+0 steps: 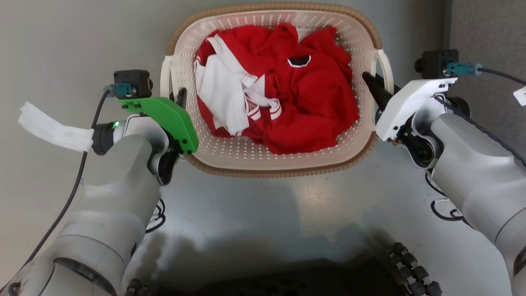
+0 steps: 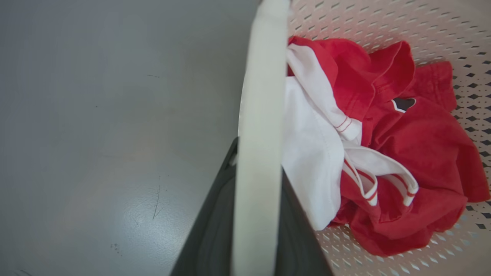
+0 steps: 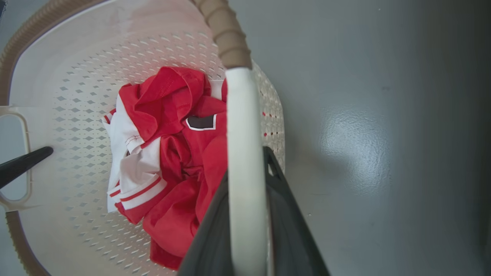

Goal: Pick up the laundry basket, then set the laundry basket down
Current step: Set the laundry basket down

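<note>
**A:** So what's going on here, biggest stuff first?

**B:** The grey floor is taking up most of the head view. The laundry basket is sitting toward the far middle of it, straight ahead of the robot, with a brown rim running around the top. Honestly can't tell if it's resting on the floor or hanging just off it.

**A:** Anything lying in it?

**B:** Yeah, a pile of red clothes is bunching up in the middle. A white piece is lying on the robot's left side of the pile.

**A:** And the pincers?

**B:** One is sitting at each short side of the basket. The left pincer is clamping the left handle. In its wrist view the white loop is running straight up between the two dark fingers, and both are pressing against it. The right pincer is doing the same on the right handle, with its fingers squeezing either side of the loop. In the right wrist view a left fingertip is poking through the far handle too.
</note>
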{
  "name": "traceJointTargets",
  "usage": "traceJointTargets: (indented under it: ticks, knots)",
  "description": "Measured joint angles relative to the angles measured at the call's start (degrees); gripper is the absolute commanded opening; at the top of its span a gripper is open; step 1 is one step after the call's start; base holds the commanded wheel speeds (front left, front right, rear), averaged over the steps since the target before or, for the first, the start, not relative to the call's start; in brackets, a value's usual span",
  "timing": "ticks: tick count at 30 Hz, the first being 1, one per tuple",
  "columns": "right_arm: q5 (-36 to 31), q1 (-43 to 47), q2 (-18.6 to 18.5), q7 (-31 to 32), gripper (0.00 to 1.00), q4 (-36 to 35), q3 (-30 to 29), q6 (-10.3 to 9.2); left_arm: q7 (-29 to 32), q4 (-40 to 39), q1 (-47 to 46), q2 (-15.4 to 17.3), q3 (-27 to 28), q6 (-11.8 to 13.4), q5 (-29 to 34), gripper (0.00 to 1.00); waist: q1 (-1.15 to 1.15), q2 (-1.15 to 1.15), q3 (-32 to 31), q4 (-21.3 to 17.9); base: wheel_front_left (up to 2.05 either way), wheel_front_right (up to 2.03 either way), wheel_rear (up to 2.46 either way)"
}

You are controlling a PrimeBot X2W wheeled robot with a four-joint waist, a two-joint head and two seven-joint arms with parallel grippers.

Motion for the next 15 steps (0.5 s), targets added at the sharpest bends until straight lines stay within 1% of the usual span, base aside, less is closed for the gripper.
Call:
traceJointTargets:
  ticks: [8, 15]
  knots:
    - [0.00, -1.14, 0.15, -2.23, 0.00, 0.00, 0.82, 0.00, -1.53, 0.77, -1.79, 0.01, -0.74, 0.59, 0.64, 0.00, 0.00, 0.00, 2.83, 0.25, 0.00, 0.00, 0.00]
    - [-0.03, -2.11, 0.12, -3.03, 0.00, 0.21, 2.11, -0.01, -2.11, 1.04, -2.28, 0.08, -1.53, 0.60, 0.64, 0.00, 0.00, 0.00, 4.47, 0.30, 0.00, 0.00, 0.00]
